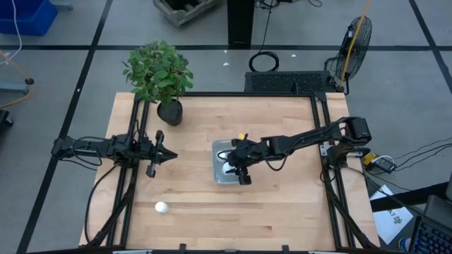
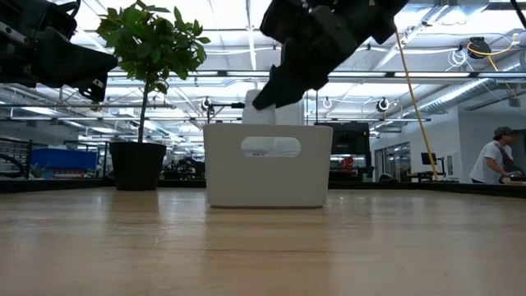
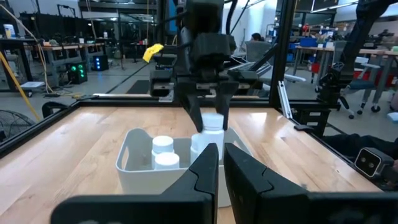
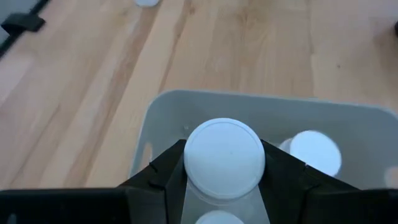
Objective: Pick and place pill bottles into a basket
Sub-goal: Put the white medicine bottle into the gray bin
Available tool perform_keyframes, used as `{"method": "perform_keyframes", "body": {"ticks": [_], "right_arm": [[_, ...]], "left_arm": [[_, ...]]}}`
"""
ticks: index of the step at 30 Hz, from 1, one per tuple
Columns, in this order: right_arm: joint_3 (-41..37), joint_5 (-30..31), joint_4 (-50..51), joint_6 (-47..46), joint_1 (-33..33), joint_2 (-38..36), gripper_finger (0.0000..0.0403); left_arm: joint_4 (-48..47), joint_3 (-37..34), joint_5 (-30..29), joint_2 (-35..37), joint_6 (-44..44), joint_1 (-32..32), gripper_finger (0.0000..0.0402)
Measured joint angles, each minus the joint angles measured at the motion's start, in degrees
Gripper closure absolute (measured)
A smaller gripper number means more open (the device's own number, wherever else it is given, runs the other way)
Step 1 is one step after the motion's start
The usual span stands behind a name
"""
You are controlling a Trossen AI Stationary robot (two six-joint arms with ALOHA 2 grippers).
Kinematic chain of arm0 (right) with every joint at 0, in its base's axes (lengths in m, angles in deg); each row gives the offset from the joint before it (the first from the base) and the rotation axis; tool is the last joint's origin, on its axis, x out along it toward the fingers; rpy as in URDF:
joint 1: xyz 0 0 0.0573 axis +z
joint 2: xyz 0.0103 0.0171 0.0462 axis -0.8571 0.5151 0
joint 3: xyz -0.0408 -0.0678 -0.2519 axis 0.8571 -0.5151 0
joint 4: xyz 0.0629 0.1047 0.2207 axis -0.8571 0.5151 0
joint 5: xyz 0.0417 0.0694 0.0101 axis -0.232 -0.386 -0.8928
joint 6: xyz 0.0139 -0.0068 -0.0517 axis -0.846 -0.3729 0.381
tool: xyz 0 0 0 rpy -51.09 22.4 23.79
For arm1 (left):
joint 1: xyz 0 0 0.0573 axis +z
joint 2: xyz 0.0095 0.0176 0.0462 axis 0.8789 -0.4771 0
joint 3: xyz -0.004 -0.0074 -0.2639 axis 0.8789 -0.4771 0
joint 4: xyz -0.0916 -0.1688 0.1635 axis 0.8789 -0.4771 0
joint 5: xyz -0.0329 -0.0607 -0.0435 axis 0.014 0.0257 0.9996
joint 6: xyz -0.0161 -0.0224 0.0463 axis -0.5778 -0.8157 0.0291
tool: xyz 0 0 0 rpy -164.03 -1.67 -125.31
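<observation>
My right gripper [image 1: 239, 169] is over the pale basket [image 1: 220, 173] at the table's middle, shut on a white pill bottle [image 4: 224, 157]. The bottle hangs partly below the basket's rim [image 2: 267, 125]. Three more pill bottles [image 3: 163, 144] [image 3: 166, 160] stand upright inside the basket. Another pill bottle [image 1: 162, 207] lies loose on the table toward the near left. My left gripper [image 1: 159, 152] is shut and holds nothing, level above the table's left part, pointing at the basket. My right gripper pinches the pill bottle between its two fingers, one on each side of the cap end [image 4: 188, 163]. The fingers [image 3: 194, 115] slant down from the table's right side. The bottle sits upright with its cap up, clear of the table, partly inside the basket.
A potted plant [image 1: 159, 74] in a black pot [image 1: 170, 111] stands at the table's far left. A black frame [image 1: 321, 106] runs along the table's edges. A person [image 2: 493, 156] is in the room beyond the table.
</observation>
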Motion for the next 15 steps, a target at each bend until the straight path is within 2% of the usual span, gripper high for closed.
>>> {"method": "perform_keyframes", "body": {"ticks": [15], "right_arm": [[0.11,-1.42,-4.49,-0.09,-1.22,6.24,0.0253]], "left_arm": [[0.06,0.00,-0.50,-0.01,0.01,0.00,0.0371]]}}
